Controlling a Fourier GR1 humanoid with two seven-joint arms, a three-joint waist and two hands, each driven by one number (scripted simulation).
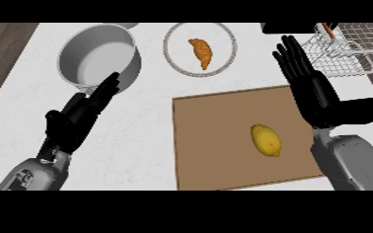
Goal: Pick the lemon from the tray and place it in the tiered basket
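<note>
Left robot hand, lower left of frame: fingers straight, released, holding nothing, tips near the grey pot at upper left, whose far rim is just below the frame top. White plate, upper centre, bearing a croissant. Brown tray, lower centre on the pale surface; lemon lies on it, untouched, awaiting pickup. Right robot hand, fingers straight, empty, stands just right of the tray. Tiered basket, upper right corner: white wire, largely cropped; its tiers cannot be made out.
</note>
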